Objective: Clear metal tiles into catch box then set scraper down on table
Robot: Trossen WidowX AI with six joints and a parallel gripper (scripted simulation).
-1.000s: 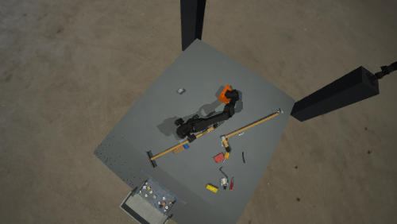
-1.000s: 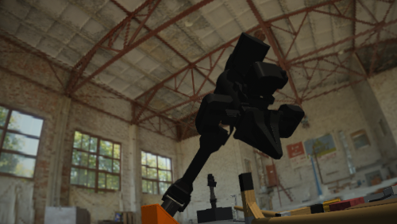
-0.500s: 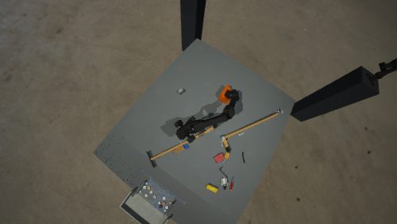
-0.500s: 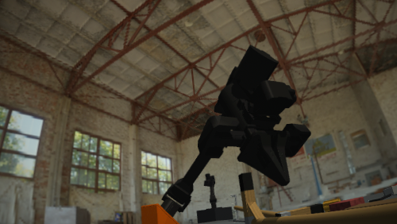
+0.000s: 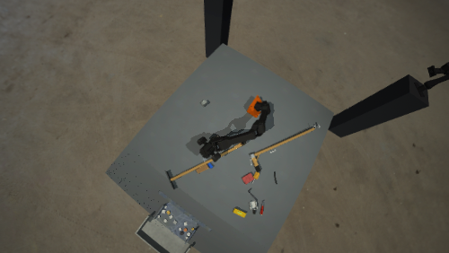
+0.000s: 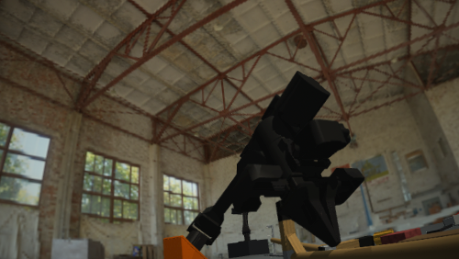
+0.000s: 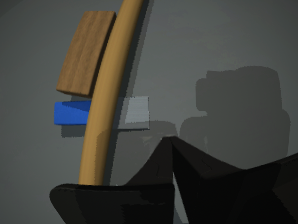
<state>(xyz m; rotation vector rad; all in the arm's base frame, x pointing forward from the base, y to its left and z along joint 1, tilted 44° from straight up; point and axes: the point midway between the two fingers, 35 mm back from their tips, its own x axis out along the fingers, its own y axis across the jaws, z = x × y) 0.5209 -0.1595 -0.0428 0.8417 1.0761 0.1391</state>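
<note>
Near the counter's box-side edge, our scraper (image 5: 193,169) (image 6: 376,249) (image 7: 112,75) lies ungripped; our gripper's (image 5: 210,154) (image 6: 339,243) (image 7: 171,138) jaws press together, empty, perhaps for a lower approach.

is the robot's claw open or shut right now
Shut, with nothing in it: the tips of the claw meet in the wrist view, beside the scraper's wooden handle.

1. Readable text — none: no label, brand, number or sign can be made out in the top, exterior or wrist view.
2. Far wall, right side, exterior view — a coloured poster (image 6: 373,167); any lettering is too blurred to read.
3. Same wall, farther right — a small framed panel (image 6: 417,161); any marking is likewise too blurred to read.
</note>
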